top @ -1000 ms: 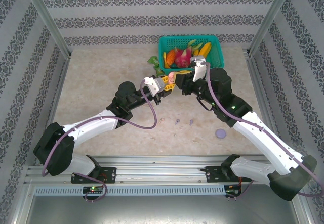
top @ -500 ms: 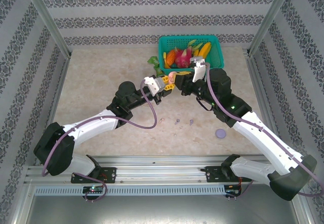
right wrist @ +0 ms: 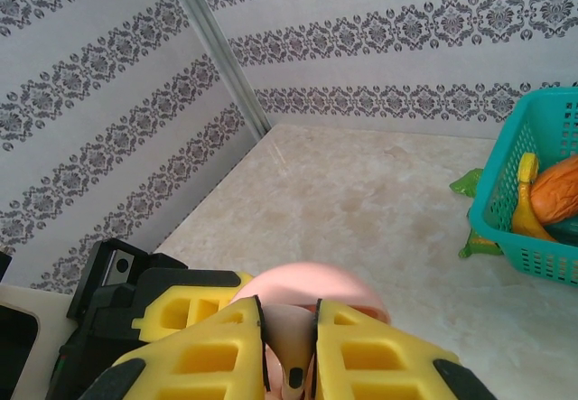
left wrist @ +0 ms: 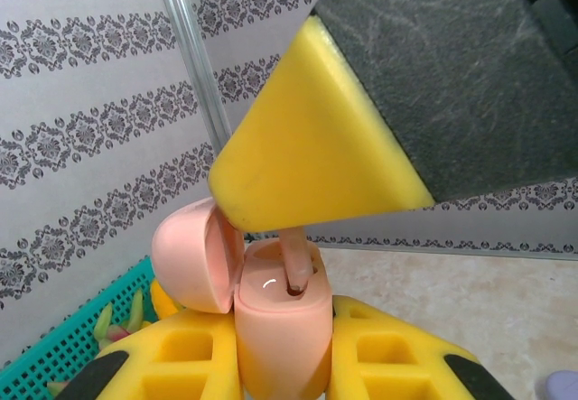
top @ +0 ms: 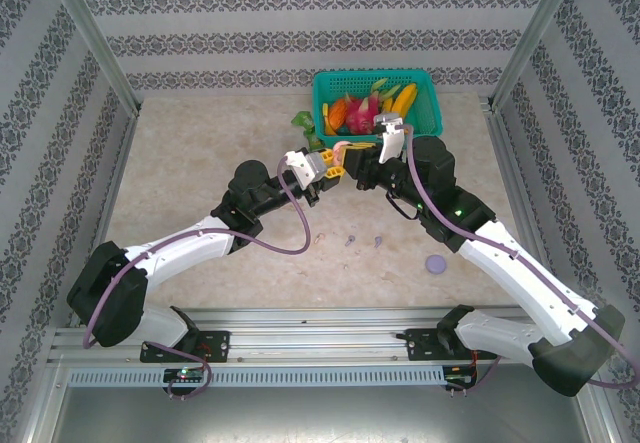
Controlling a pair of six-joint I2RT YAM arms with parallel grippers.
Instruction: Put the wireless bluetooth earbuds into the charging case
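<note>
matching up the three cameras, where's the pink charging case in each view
top external: pink charging case mid-picture where the two arms meet, below the teal basket
left wrist: bottom centre, lid open, in the left gripper
right wrist: blurred, bottom centre, behind the right gripper pinching a pink earbud
landmark: teal basket, bottom left in left wrist, right edge in right wrist

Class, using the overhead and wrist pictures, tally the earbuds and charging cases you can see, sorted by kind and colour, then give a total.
purple earbuds: 2
pink earbuds: 2
pink case: 1
purple case: 1
Total: 6
</note>
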